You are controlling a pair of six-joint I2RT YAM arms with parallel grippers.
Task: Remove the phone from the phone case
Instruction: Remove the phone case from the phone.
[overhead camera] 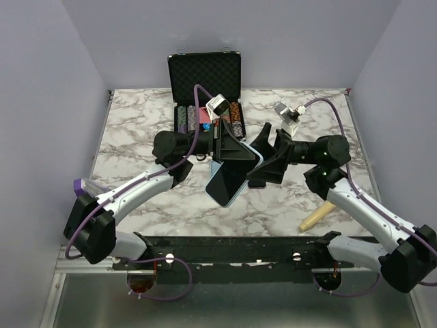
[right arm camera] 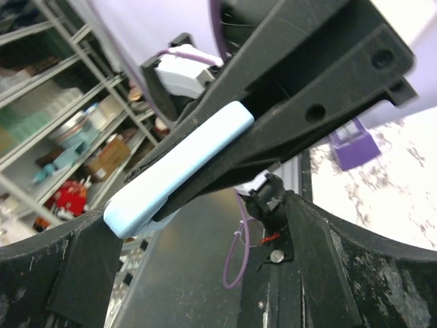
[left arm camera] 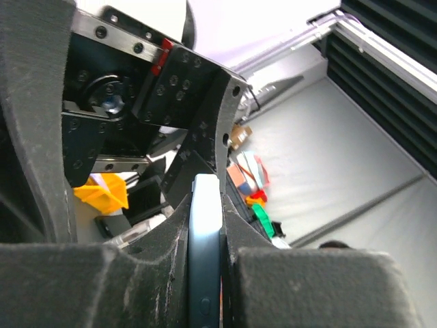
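The dark phone in its light blue case [overhead camera: 227, 182] hangs tilted above the middle of the table. My left gripper [overhead camera: 235, 154] is shut on its upper part. In the left wrist view the fingers [left arm camera: 273, 287] press both faces of the cased phone [left arm camera: 205, 260], seen edge-on. My right gripper [overhead camera: 259, 160] is open at the phone's right edge, with its fingers above and below that edge. In the right wrist view the light blue case [right arm camera: 181, 160] crosses above my spread right fingers [right arm camera: 355, 273], clamped between the left gripper's black fingers [right arm camera: 307, 75]. I cannot tell whether the right fingers touch it.
An open black chip case [overhead camera: 205, 82] with coloured chips stands at the back centre, just behind the left gripper. A wooden stick [overhead camera: 315, 217] lies at the front right by the right arm. A purple block [overhead camera: 83, 184] sits at the left edge.
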